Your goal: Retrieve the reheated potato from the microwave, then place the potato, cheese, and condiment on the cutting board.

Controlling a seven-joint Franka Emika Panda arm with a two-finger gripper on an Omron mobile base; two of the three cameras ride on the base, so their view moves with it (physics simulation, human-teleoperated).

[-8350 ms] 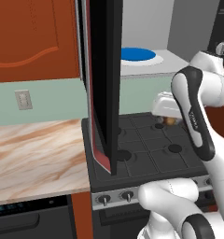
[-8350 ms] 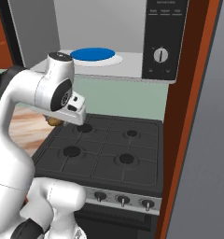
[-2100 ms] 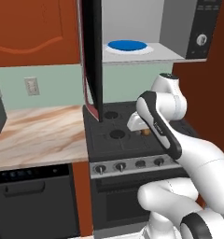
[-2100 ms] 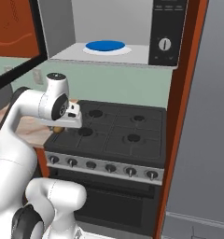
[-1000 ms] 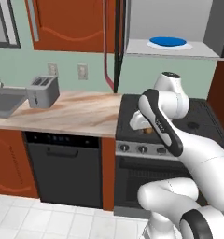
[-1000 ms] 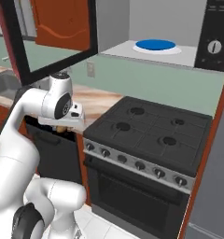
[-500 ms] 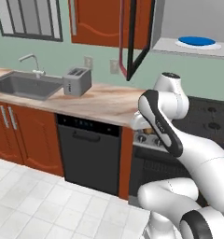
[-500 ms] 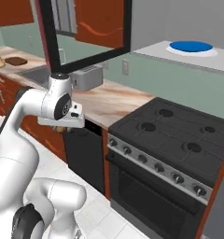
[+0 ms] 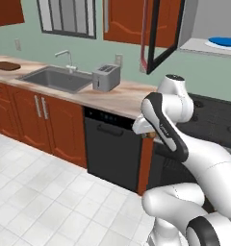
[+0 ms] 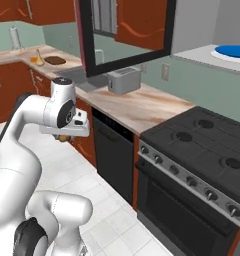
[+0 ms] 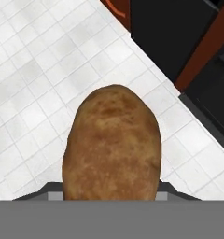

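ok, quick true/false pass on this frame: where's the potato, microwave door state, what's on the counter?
1. The potato is held in the gripper, over the tiled floor. True.
2. The microwave door is shut. False: it stands swung open.
3. A blue plate sits inside the microwave. True.
4. The toaster stands on the stove. False: it is on the counter beside the sink.
5. The potato lies on the cutting board. False: the board is far along the counter, apart from it.
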